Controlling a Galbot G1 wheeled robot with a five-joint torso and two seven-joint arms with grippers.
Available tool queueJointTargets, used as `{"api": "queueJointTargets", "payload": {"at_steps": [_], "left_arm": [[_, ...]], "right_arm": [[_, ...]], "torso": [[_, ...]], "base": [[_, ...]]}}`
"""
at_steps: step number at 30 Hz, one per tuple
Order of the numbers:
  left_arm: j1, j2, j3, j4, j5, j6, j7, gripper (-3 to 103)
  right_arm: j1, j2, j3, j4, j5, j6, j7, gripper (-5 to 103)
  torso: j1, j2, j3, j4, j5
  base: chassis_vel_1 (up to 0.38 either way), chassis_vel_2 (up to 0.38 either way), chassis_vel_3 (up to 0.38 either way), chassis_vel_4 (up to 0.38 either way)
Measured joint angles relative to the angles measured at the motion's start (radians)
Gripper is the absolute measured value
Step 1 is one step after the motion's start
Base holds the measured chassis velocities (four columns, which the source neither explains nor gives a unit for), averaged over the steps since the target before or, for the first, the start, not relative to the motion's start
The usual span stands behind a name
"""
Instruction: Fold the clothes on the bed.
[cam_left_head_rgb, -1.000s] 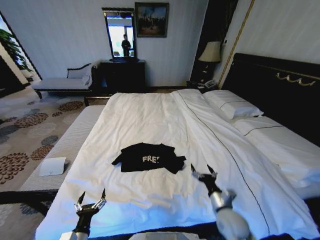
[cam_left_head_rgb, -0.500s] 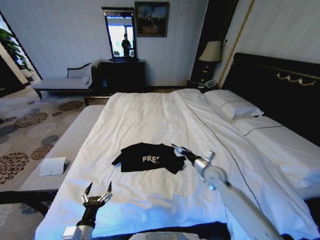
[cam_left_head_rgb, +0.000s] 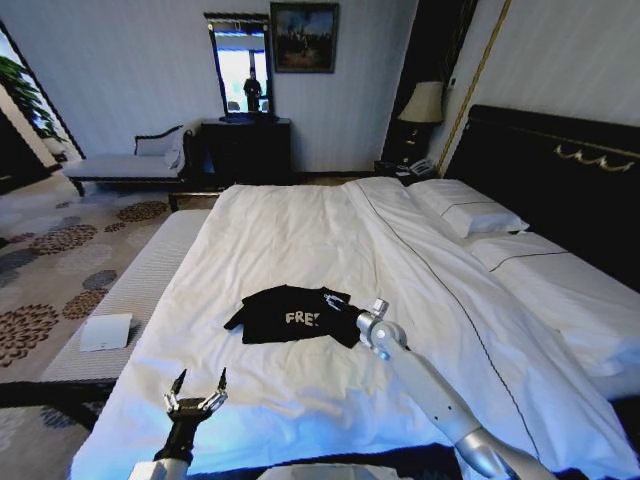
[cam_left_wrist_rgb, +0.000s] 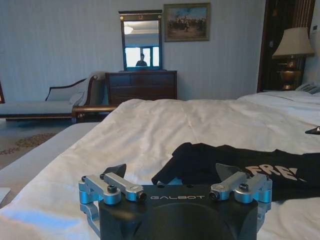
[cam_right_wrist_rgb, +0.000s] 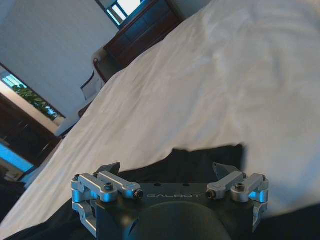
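Bed (cam_left_head_rgb: 300, 240) = landmark: big double w/ white sheets, duvet w/ thin dark stripe, pillows (cam_left_head_rgb: 468, 208) at the dark headboard (cam_left_head_rgb: 560, 170). Shirt (cam_left_head_rgb: 295, 314), black w/ white "FRE" lettering showing, lies roughly flat but rumpled on the duvet, mid-bed, toward the foot end.

R gripper (cam_left_head_rgb: 334, 300) reaches out over the bed, right above the shirt's edge on the headboard side; wrist view shows its fingers (cam_right_wrist_rgb: 108, 170) spread wide, nothing between them, black cloth just beneath. Touching or not — can't tell.

L gripper (cam_left_head_rgb: 198, 392) sits low over the foot end of the bed, well short of the shirt, jaws wide apart, empty; wrist view looks across the duvet at the shirt (cam_left_wrist_rgb: 235, 165).

Room: beside the bed a pale bench (cam_left_head_rgb: 135, 285) w/ a white sheet of paper (cam_left_head_rgb: 105, 332) on it; floral carpet (cam_left_head_rgb: 50, 270). Past the bed, far wall w/ dark dresser (cam_left_head_rgb: 245, 150), mirror (cam_left_head_rgb: 239, 68), framed painting (cam_left_head_rgb: 302, 38), chaise (cam_left_head_rgb: 125, 165). Lamp (cam_left_head_rgb: 422, 105) by the headboard.
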Motion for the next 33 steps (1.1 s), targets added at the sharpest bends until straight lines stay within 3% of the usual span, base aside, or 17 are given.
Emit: {"api": "queueJointTargets", "payload": {"at_steps": [13, 31, 33], "left_arm": [[0.009, -0.010, 0.009, -0.020, 0.039, 0.002, -0.004, 100], [0.025, -0.025, -0.004, -0.040, 0.048, -0.008, -0.007, 100], [0.026, -0.026, -0.002, -0.040, 0.053, -0.009, -0.008, 100]], "right_arm": [[0.110, 0.083, -0.027, -0.184, -0.053, 0.012, -0.037, 100], [0.076, 0.075, -0.017, -0.189, -0.095, 0.002, -0.057, 102], [0.073, 0.075, -0.018, -0.184, -0.096, 0.001, -0.057, 98]], "torso": [[0.000, 0.000, 0.000, 0.0004, 0.0001], [0.000, 0.000, 0.000, 0.0002, 0.0000], [0.000, 0.000, 0.000, 0.0001, 0.0001]], "base": [[0.000, 0.000, 0.000, 0.000], [0.000, 0.000, 0.000, 0.000], [0.000, 0.000, 0.000, 0.000]]}}
